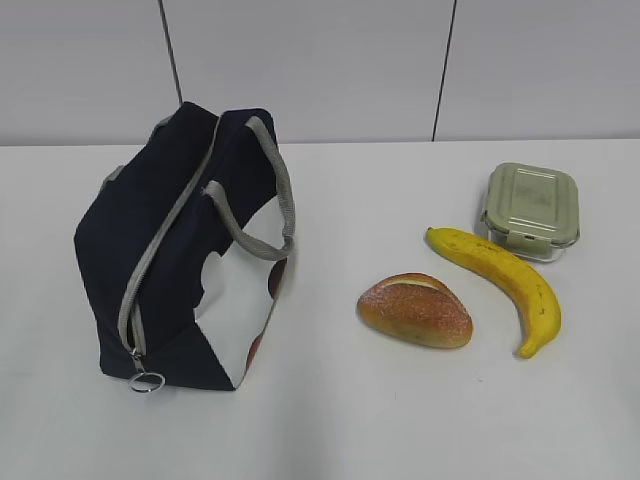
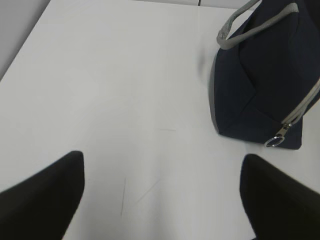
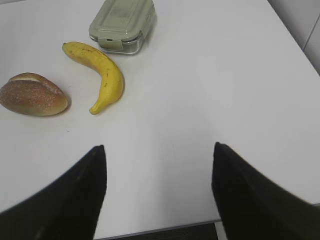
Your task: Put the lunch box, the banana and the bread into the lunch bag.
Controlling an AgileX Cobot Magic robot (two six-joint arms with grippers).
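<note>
Bag first: lunch bag (image 1: 170,260) at 9 o'clock on the desk (image 1: 330,420) is unzipped (ring pull (image 1: 146,382) nearest us), and bread (image 1: 416,310), banana (image 1: 500,282), lunch box (image 1: 532,210) wait at 3 o'clock; left gripper (image 2: 160,200) and right gripper (image 3: 157,200) fingers apart, empty.

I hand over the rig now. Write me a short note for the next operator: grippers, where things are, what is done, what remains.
Left gripper: open, empty, over bare table beside the lunch bag.
Right gripper: open, empty, near the food.
Lunch bag: on the left, zipper open.
Bread, banana, lunch box: on the table, to the right of the bag.
Done: nothing packed.
Left: put all three inside the bag.
</note>
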